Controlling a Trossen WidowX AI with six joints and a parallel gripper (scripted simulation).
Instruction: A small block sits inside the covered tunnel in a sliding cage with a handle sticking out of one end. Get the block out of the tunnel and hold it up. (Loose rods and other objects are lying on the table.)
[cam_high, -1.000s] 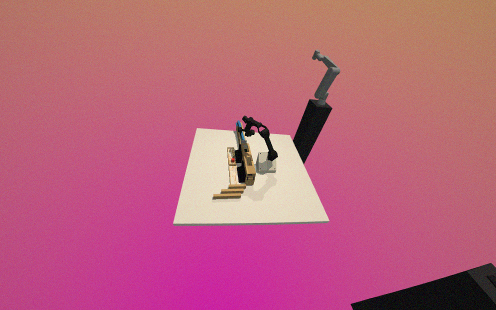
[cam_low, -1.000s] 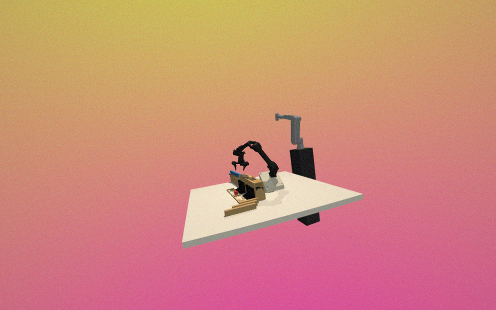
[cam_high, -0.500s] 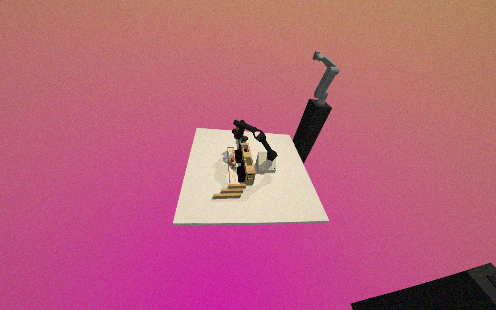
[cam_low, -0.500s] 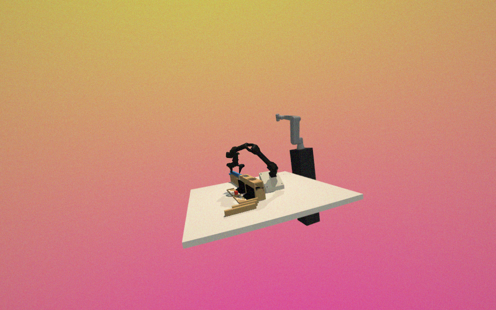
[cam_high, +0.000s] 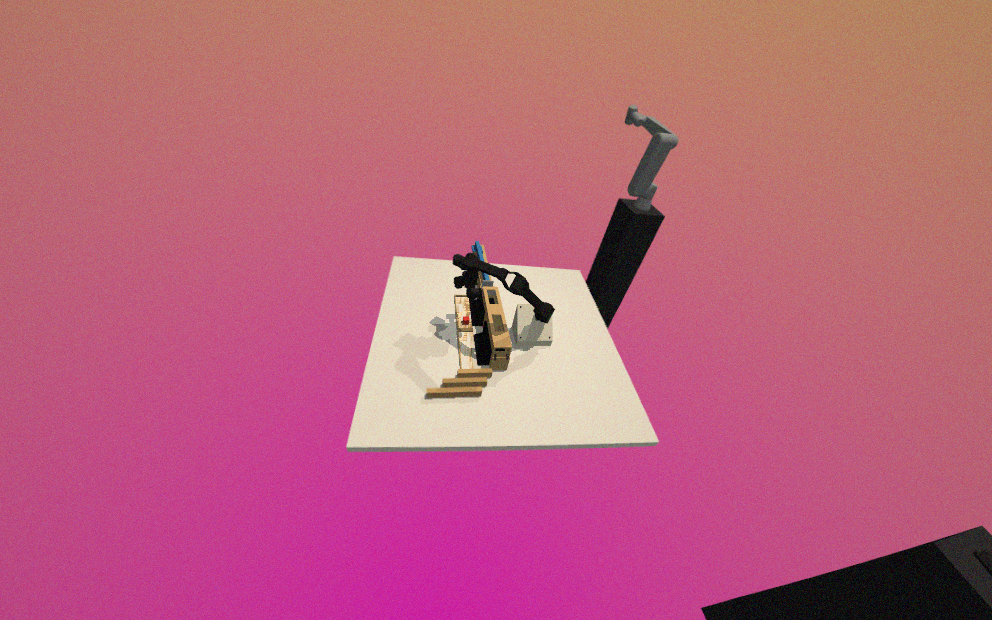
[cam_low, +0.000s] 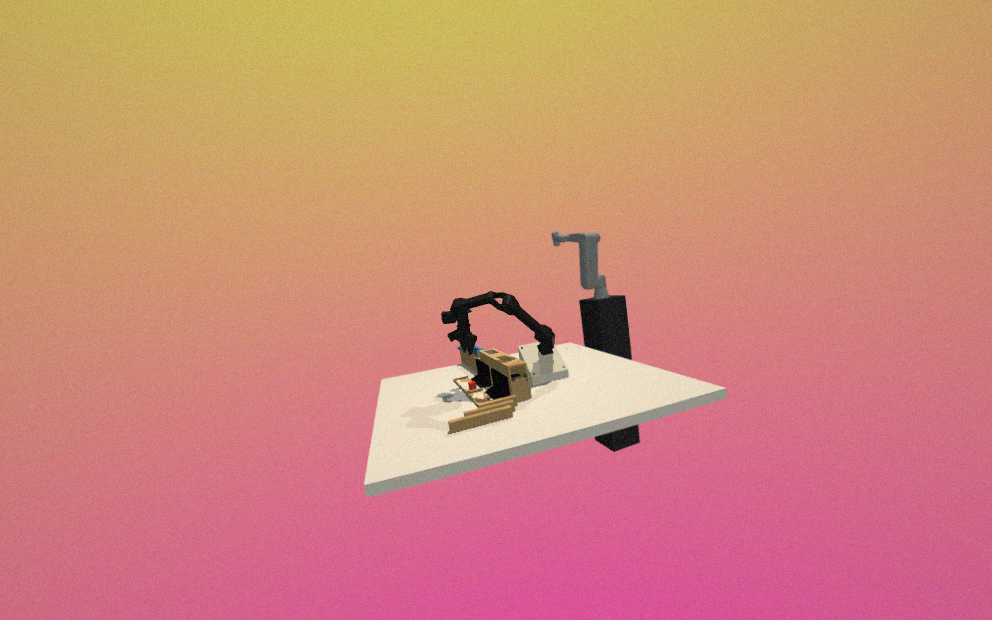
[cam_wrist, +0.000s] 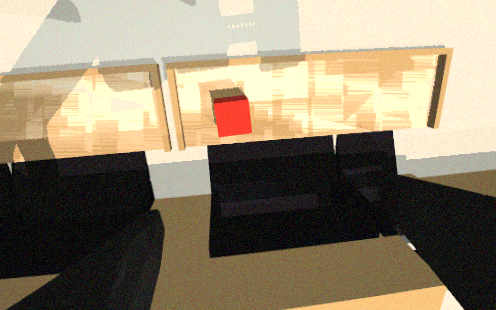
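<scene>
The red block sits within a shallow tan-framed section beside the tunnel's long side. The tan tunnel has openings in its top and black panels along that side. The blue handle sticks out at its far end. The cage inside is mostly hidden. My gripper is open and empty, pointing down above the tunnel toward its handle end. In the wrist view the block lies beyond the fingers, left of centre.
Three loose tan rods, one of them the nearest rod, lie by the tunnel's near end. A second framed section adjoins the block's section. My arm's pale base stands behind the tunnel. A grey arm stands on a black pedestal beyond the table.
</scene>
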